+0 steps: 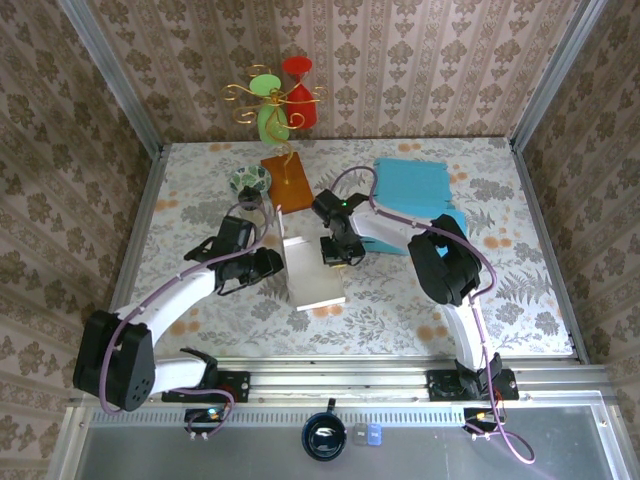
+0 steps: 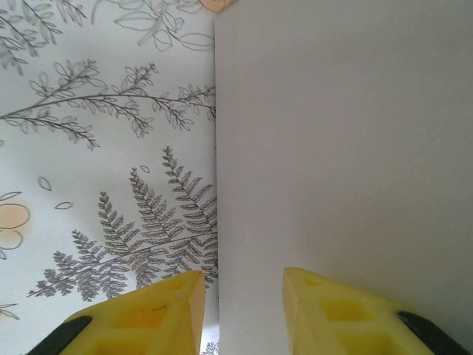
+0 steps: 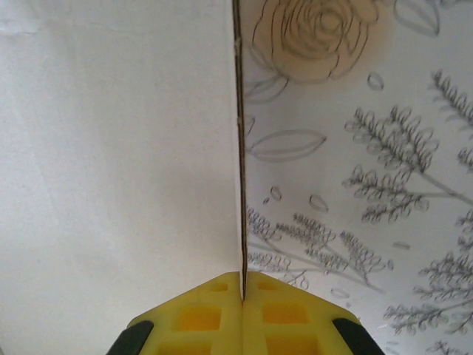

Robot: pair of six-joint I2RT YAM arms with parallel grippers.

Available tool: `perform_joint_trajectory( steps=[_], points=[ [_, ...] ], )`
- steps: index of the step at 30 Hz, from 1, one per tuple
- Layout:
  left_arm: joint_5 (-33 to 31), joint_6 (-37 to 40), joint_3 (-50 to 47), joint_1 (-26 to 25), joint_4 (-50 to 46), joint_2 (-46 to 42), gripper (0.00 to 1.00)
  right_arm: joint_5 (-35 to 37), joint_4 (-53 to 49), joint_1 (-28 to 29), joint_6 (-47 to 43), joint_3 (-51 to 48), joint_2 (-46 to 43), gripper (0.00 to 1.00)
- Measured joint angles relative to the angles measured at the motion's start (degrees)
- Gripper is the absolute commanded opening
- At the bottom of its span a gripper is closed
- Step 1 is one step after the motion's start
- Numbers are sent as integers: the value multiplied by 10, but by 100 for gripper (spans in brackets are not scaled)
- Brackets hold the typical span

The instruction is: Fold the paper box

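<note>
The white paper box (image 1: 314, 272) lies partly folded mid-table between both arms. In the left wrist view its white panel (image 2: 340, 148) covers the right side, and my left gripper (image 2: 242, 277) stands open astride the panel's left edge, one yellow finger over the tablecloth and the other over the panel. In the top view the left gripper (image 1: 272, 262) is at the box's left side. My right gripper (image 1: 336, 254) is at the box's right edge. In the right wrist view, the right gripper (image 3: 242, 279) is shut on the thin edge of an upright white wall (image 3: 118, 148).
A blue box (image 1: 410, 186) lies behind the right arm. An orange board (image 1: 288, 180), a small patterned bowl (image 1: 250, 180) and a wire stand with red and green cones (image 1: 280, 100) sit at the back. The floral tablecloth (image 1: 380, 320) is bare near the front.
</note>
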Motion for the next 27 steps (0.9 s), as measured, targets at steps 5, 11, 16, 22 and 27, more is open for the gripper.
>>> perform_joint_trajectory(
  steps=[5,11,16,22,27],
  points=[
    [-20,15,5,30,-40,-23,38,18,22,7,62,-61,-49,0],
    [-73,34,41,36,-116,-64,38,51,44,11,203,-132,-127,0],
    [-98,47,68,36,-153,-105,38,67,68,19,368,-196,-193,0],
    [-104,59,78,35,-183,-129,37,86,70,56,581,-221,-219,0],
    [-97,71,78,35,-195,-140,36,97,86,112,755,-262,-238,0]
  ],
)
